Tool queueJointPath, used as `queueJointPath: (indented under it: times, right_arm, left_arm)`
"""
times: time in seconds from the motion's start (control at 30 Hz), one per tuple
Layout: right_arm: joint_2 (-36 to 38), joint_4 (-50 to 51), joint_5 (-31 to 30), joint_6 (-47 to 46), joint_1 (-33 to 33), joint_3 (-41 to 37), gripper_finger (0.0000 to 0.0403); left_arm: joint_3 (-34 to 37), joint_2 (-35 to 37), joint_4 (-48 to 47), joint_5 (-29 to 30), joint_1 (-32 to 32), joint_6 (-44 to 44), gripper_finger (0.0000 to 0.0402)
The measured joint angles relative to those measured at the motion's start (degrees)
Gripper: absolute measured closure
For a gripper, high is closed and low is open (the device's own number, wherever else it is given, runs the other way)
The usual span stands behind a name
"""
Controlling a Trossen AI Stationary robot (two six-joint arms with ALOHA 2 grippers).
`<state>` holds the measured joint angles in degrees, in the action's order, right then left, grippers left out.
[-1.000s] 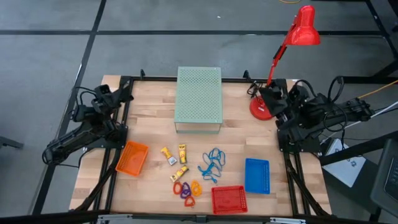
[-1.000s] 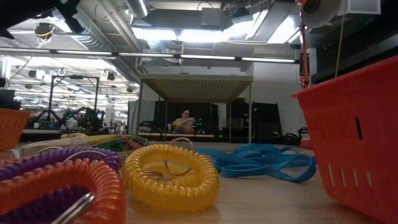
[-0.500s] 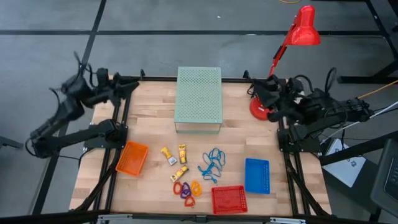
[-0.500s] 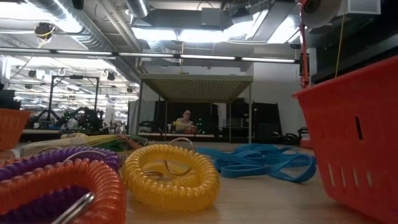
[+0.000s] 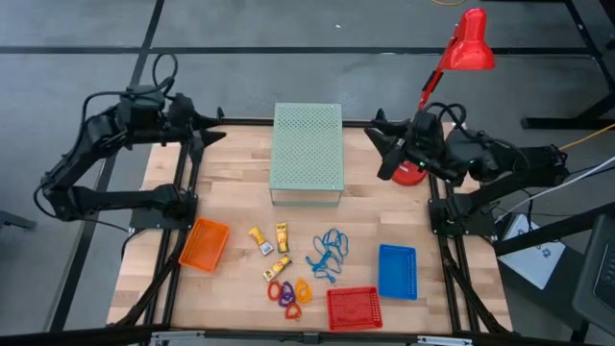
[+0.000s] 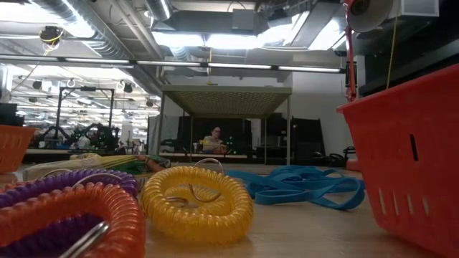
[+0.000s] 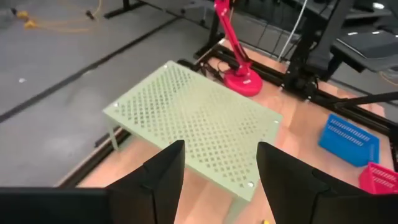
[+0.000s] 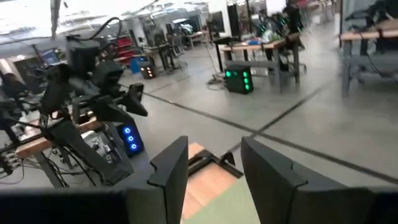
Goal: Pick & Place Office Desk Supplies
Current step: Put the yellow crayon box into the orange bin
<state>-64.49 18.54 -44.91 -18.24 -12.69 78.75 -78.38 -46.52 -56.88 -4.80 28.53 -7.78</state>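
The supplies lie loose on the near half of the table: three yellow stubby pieces (image 5: 277, 248), coiled ring clips (image 5: 289, 294) in orange, purple and red, and a tangle of thin blue loops (image 5: 329, 252). In the low view a yellow coil (image 6: 197, 203), an orange coil (image 6: 68, 218) and the blue loops (image 6: 301, 185) show close up. My left gripper (image 5: 207, 135) hangs open above the far left corner, pointing at the green box (image 7: 193, 118); its fingers frame the box in the left wrist view, gripper (image 7: 217, 174). My right gripper (image 5: 380, 139) is open in the air beside the lamp base, gripper (image 8: 214, 171).
A pale green perforated box (image 5: 307, 149) stands at the far middle. The red desk lamp (image 5: 452, 67) rises from its base (image 5: 408, 173) at the far right. An orange basket (image 5: 205, 244), a red basket (image 5: 354, 308) and a blue basket (image 5: 397, 271) sit around the supplies.
Both arms have turned at the table's sides. The left gripper has swung slightly inward, turning toward the green box. The right gripper has moved toward the table's left, past the lamp base. The supplies have stayed in place.
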Motion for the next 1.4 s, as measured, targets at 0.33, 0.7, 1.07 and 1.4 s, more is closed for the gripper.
queueJointPath:
  times: [0.33,0.7,1.07,1.4]
  right_arm:
    - [-0.8,9.9,-0.6,-8.6,-0.5,0.1,0.0252]
    - [-0.7,9.9,6.1,-10.1,1.8,0.1,0.0252]
    - [-0.7,10.1,16.3,-8.7,4.0,0.1,0.0252]
    - [-0.7,10.8,19.5,-6.8,4.0,0.1,0.0252]
  left_arm:
    - [12.8,-1.0,2.1,0.6,-21.1,-10.3,0.0203]
    - [19.2,-20.3,7.1,9.0,-36.8,8.5,0.0203]
    - [19.2,-35.1,9.2,5.4,-45.1,13.5,0.018]
    - [19.2,-43.4,13.0,6.4,-48.1,14.5,0.0162]
